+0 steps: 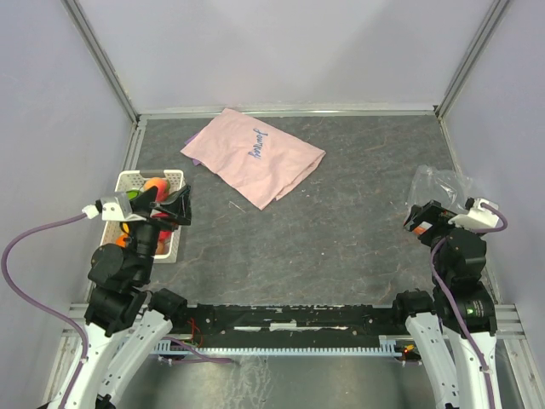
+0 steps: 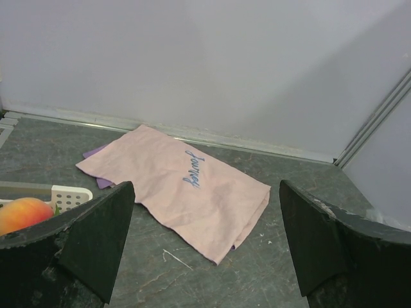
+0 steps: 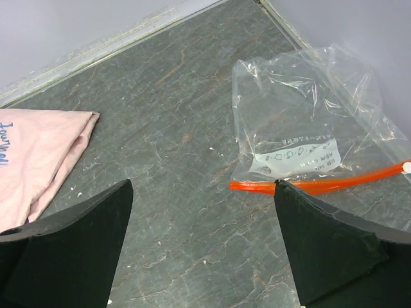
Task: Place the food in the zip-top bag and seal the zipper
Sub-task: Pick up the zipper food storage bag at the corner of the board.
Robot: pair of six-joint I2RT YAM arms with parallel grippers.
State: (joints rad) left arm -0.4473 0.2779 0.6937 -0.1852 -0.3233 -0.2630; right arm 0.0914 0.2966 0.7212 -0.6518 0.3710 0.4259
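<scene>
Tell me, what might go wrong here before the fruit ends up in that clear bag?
1. The zip-top bag lies flat and crinkled on the table, with its zipper strip on the surface. The thin film could slide or bunch up when the open right gripper tries to lift one side.
2. The food sits in the white basket on the opposite side, by the open left gripper. Round fruit may slip from its grip and roll away during the carry across.

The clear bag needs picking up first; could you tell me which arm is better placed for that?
Right, probably. The right claw hangs open beside the bag, with the orange zipper strip just ahead of one finger. The left claw is far off, by the fruit basket.
</scene>
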